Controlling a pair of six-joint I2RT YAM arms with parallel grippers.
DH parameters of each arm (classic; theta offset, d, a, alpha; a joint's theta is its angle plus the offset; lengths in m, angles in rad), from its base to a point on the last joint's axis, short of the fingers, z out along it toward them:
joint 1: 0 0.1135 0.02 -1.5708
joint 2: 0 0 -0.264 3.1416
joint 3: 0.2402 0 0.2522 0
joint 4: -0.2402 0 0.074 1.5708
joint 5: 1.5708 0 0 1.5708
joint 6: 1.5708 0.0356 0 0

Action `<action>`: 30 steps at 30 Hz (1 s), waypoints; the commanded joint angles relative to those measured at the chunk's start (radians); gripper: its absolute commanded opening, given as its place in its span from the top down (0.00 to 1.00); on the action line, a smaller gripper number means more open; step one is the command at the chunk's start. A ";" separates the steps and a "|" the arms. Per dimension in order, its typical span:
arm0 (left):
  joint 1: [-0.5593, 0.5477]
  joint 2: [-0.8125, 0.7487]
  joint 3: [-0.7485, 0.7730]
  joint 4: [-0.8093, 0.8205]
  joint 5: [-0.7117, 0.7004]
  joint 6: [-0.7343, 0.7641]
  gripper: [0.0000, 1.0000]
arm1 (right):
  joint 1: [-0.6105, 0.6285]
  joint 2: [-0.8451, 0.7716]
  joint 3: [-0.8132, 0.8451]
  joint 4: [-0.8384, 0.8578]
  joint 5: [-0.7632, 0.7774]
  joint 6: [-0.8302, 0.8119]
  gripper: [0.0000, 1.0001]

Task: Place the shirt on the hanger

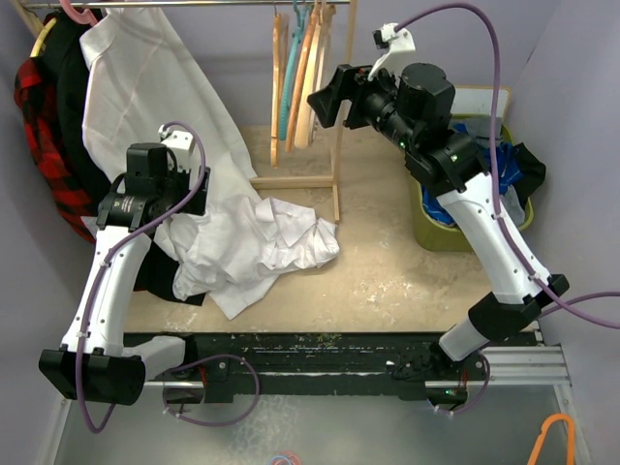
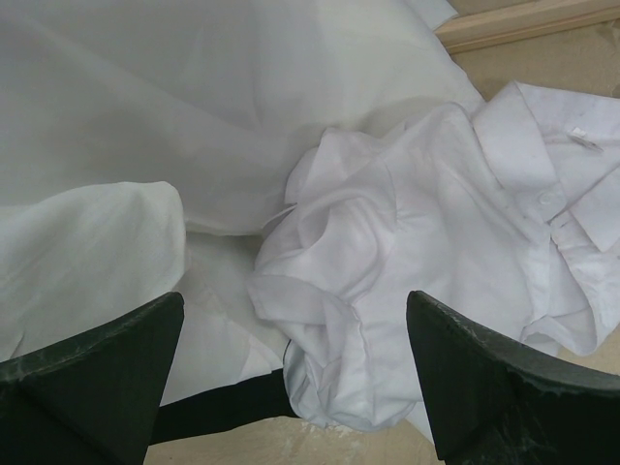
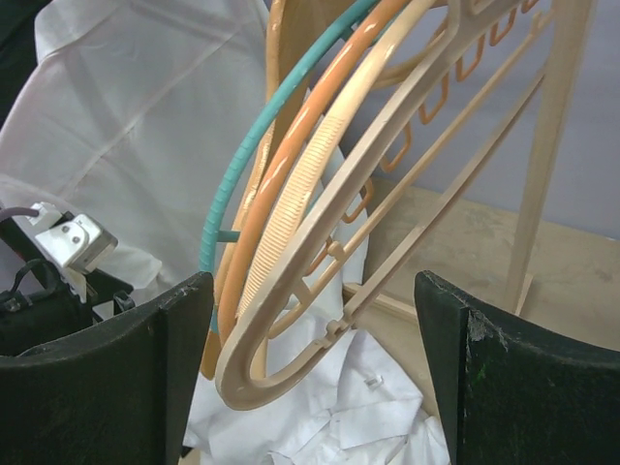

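The wrinkled white shirt (image 1: 266,242) lies crumpled on the table; its collar and buttons show in the left wrist view (image 2: 523,184). My left gripper (image 1: 155,174) hovers over its left side, open and empty (image 2: 295,310), with a bunched fold of the shirt below the gap. The pale tan hanger (image 1: 308,77) hangs with others on the rack. My right gripper (image 1: 325,97) is raised at the hangers, open (image 3: 315,291). The tan hanger's shoulder end (image 3: 325,232) sits in the gap between the fingers, not clamped. The shirt shows below it (image 3: 339,426).
A large smooth white garment (image 1: 145,77) hangs at left beside red plaid and black clothes (image 1: 39,107). A teal hanger (image 3: 228,184) and an orange one (image 3: 291,165) hang behind the tan hanger. The wooden rack post (image 1: 339,116) stands mid-table. A green bin (image 1: 455,228) holds blue cloth at right.
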 commanded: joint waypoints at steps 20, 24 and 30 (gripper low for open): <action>0.005 -0.016 -0.007 0.036 0.046 0.021 0.01 | 0.018 0.015 0.031 -0.131 0.191 -0.106 0.33; 0.004 -0.020 -0.015 0.036 0.055 0.022 0.01 | 0.018 0.027 0.049 -0.164 0.267 -0.145 0.34; 0.004 -0.019 -0.024 0.038 0.064 0.028 0.01 | 0.018 0.046 0.094 -0.195 0.327 -0.187 0.48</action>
